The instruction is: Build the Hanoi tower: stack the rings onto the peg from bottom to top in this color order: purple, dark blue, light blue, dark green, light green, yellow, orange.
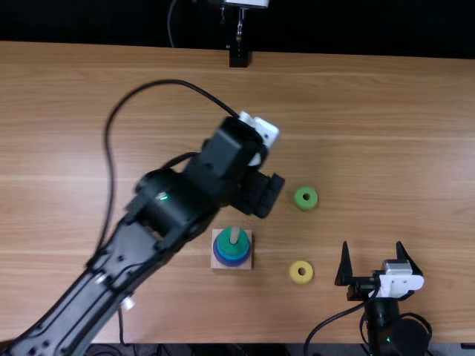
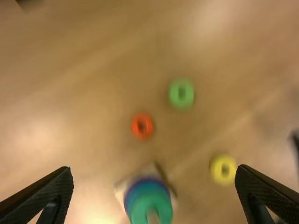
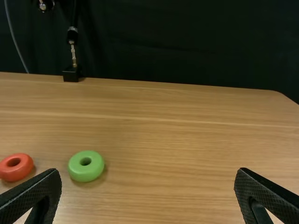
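Vertically set peg [image 1: 234, 235], light green ring [image 1: 298, 199], yellow ring [image 1: 294, 273], holes up

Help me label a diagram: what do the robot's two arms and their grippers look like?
The left arm has black, rounded joints, a silver-grey link, a small green light, a white wrist piece and a looping black cable. The right arm is black with a white piece and black cables. The left gripper and right gripper each have two black, tapering fingers with finely textured surfaces.

three loose rings [image 2: 182, 103], one peg [image 1: 234, 235], one base [image 1: 216, 263], two tools [image 1: 372, 245]
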